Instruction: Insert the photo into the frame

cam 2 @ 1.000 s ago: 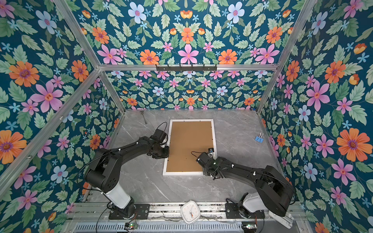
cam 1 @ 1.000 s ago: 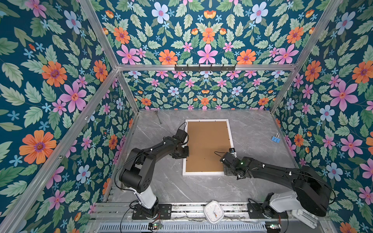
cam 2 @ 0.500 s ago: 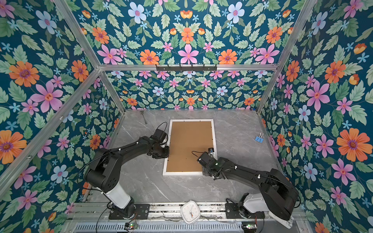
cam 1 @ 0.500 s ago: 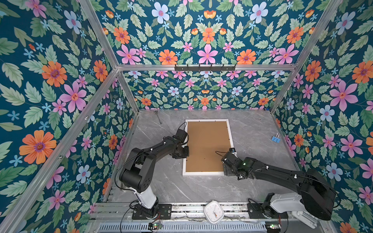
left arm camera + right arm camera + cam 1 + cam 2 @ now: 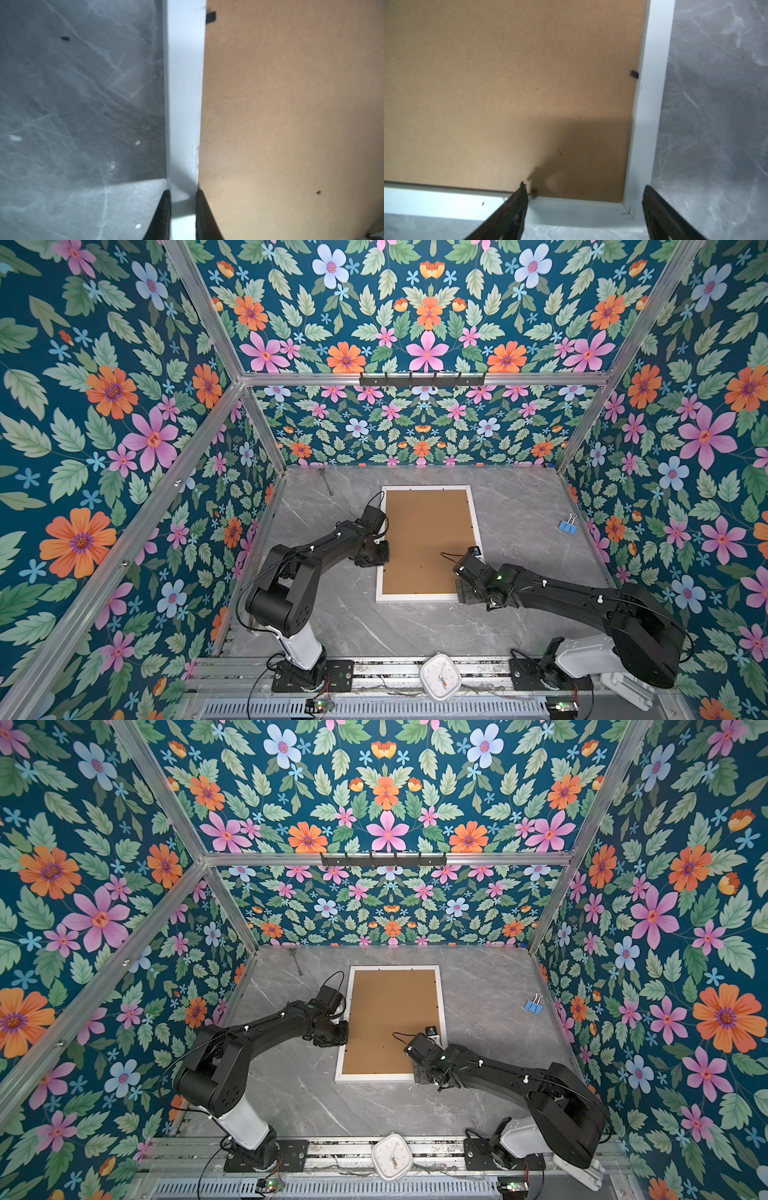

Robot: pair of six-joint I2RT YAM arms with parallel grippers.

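Observation:
The white frame lies face down on the grey table, with a brown backing board filling it. My left gripper is shut on the frame's left rail, one finger outside the rail and the other on the board side. My right gripper stands open low over the frame's near right corner, its fingers straddling the corner without gripping it. The photo is out of view.
A blue binder clip lies on the table to the right of the frame. A white clock sits on the front rail. A metal spoon lies at the far left. Floral walls close in three sides.
The right gripper has crept slightly left, away from the frame's near right corner. The left gripper has kept its hold and place.

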